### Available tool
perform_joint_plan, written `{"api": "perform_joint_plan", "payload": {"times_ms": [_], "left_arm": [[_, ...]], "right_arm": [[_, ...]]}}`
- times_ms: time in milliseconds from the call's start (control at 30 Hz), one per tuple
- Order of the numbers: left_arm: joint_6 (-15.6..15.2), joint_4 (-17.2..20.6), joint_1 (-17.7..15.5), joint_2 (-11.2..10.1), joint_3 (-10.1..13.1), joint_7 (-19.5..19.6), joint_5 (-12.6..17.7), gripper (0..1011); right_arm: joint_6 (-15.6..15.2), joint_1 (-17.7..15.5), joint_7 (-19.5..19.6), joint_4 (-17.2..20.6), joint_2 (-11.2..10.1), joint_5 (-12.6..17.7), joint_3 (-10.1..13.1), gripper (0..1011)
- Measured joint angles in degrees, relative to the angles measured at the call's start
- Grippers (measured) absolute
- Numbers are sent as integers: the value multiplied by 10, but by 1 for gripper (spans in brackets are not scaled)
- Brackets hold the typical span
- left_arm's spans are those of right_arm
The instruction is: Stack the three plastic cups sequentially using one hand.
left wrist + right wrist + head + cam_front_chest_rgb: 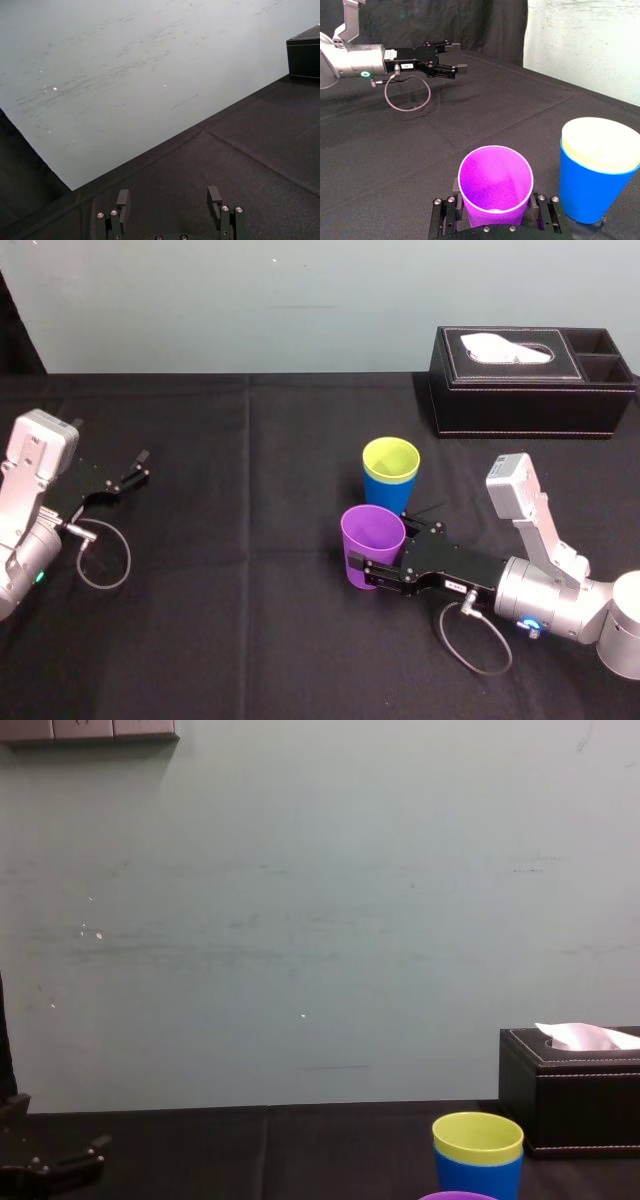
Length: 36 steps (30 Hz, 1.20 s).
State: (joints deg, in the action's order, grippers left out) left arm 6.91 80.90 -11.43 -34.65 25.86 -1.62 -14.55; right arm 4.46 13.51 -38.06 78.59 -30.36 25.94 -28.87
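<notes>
Well in front of the tissue box [530,390], toward the robot: purple cup [372,540], upright, pinched on both sides by the fingers of the right gripper [494,220]. Just beyond it, nearer the box: yellow-green cup [391,458] nested inside blue cup [388,493], standing on the black tablecloth [250,590], close beside the purple one; touching or not, cannot tell. Far left of the box: left gripper [140,468], fingers spread, holding nothing, idle over the cloth.
</notes>
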Motion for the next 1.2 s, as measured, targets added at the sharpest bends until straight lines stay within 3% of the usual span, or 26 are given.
{"api": "perform_joint_plan", "payload": {"times_ms": [300,467,733,933,1200], "left_arm": [[0,0,0,0,0,0,0,1011],[0,0,0,0,0,0,0,1011],[0,0,0,0,0,0,0,1011],[0,0,0,0,0,0,0,1011],[0,0,0,0,0,0,0,1011]], "right_arm": [[-1,-14,5,41,-11,4,12,731],[-24,-20,9,92,-26,25,27,731],[-61,6,22,126,-33,50,42,731],[-80,39,37,115,-24,57,45,731],[-88,85,56,71,-6,53,41,731]]}}
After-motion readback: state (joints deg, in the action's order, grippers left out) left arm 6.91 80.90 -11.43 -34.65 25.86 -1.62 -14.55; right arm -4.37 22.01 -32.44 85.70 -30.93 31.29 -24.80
